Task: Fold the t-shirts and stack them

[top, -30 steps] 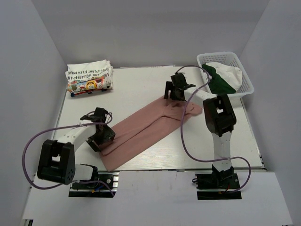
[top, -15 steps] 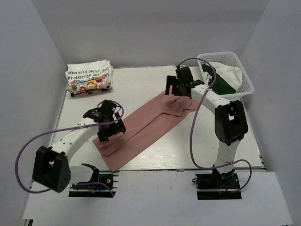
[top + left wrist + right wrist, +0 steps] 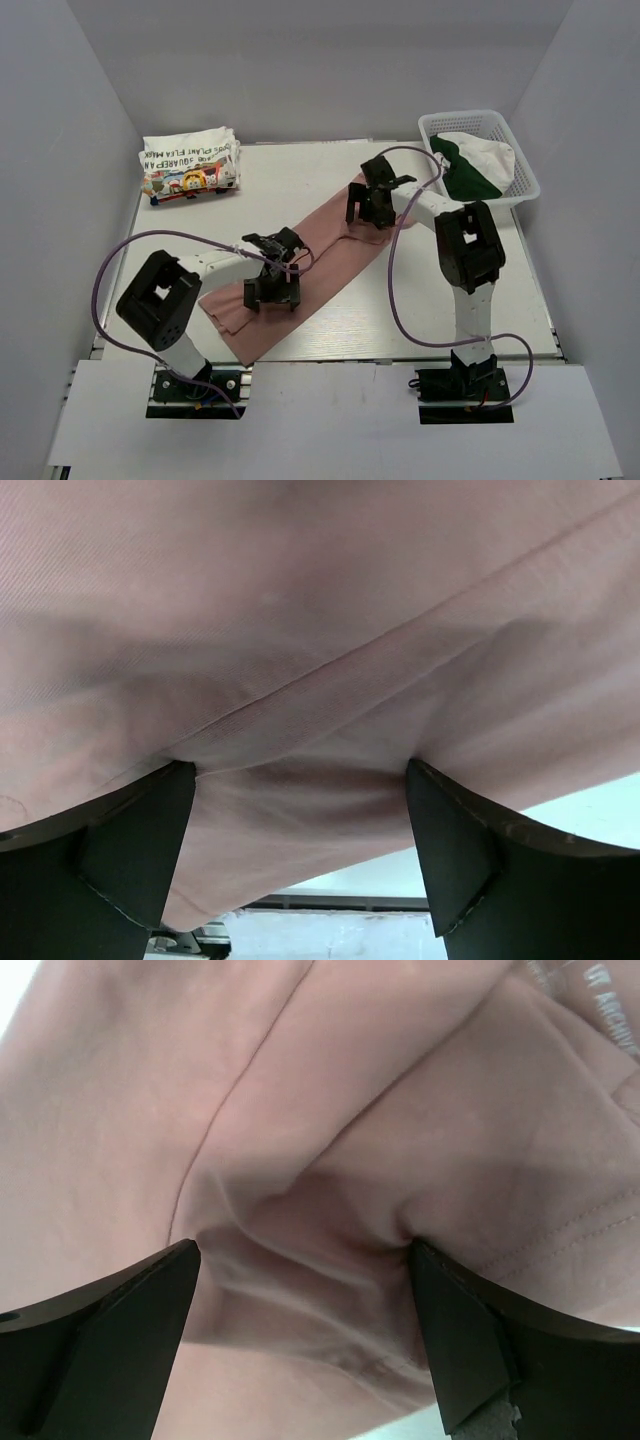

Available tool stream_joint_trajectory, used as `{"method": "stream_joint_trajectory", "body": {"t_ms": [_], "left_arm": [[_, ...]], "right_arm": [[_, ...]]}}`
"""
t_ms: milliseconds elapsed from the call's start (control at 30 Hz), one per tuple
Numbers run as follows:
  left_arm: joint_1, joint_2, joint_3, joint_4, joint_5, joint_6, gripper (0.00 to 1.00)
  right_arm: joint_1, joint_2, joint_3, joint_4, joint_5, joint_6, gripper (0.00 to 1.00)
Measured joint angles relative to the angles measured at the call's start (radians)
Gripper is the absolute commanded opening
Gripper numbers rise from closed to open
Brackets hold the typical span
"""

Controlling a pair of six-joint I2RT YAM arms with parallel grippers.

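**Pink strip lies along the line between my two grippers**

Table point(image 3: 480, 290): the pink shirt point(image 3: 325, 250) lies flat on it as one long narrow strip. Its long axis runs diagonally, from a near-left end to a far-right end. It is not yet on the stack.

White shirt point(image 3: 190, 166): folded, well apart, far away and to the left of my left gripper point(image 3: 272, 292).

Left gripper: down on the near half of the strip, short of its middle. The near end lies behind it, towards my base. The rest runs ahead and rightward to my right gripper point(image 3: 366, 208), which sits on the far end.

Both grippers stand wide and hold nothing. In the wrist views the left fingers point(image 3: 130, 850) and right fingers point(image 3: 470, 1340) press into the cloth, with a soft ridge bunched between each pair.

Judgement: the next fold goes across the strip's length, so one end must travel along that diagonal. The right gripper is placed for the far end and the left is nearer the near end. Each gripper needs to close on every layer, or the strip will skew.
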Motion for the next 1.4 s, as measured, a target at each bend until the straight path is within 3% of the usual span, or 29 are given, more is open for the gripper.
{"method": "stream_joint_trajectory", "body": {"t_ms": [300, 433, 633, 900, 1100, 1300, 1400], "left_arm": [[-0.075, 0.176, 0.206, -0.06, 0.053, -0.01, 0.96], [-0.098, 0.262, 0.321, -0.078, 0.101, -0.06, 1.0], [-0.111, 0.31, 0.394, 0.011, 0.216, -0.197, 1.0], [-0.2, 0.277, 0.37, 0.207, 0.182, -0.241, 1.0], [-0.27, 0.147, 0.298, 0.25, 0.077, -0.184, 1.0], [-0.278, -0.205, 0.075, 0.164, -0.133, -0.206, 1.0], [-0.266, -0.353, -0.049, 0.116, -0.222, -0.257, 1.0]], "right_arm": [[-0.02, 0.315, 0.501, -0.113, -0.038, 0.001, 0.91], [-0.039, 0.459, 0.722, -0.067, -0.069, 0.03, 0.91], [-0.075, 0.531, 0.775, 0.116, -0.175, 0.128, 0.91], [-0.076, 0.575, 0.827, 0.19, -0.23, 0.1, 0.91], [-0.069, 0.385, 0.586, 0.161, -0.229, -0.007, 0.91], [-0.057, -0.039, 0.155, 0.219, -0.184, -0.056, 0.91], [-0.044, -0.263, -0.124, 0.329, -0.171, -0.031, 0.91]]}}
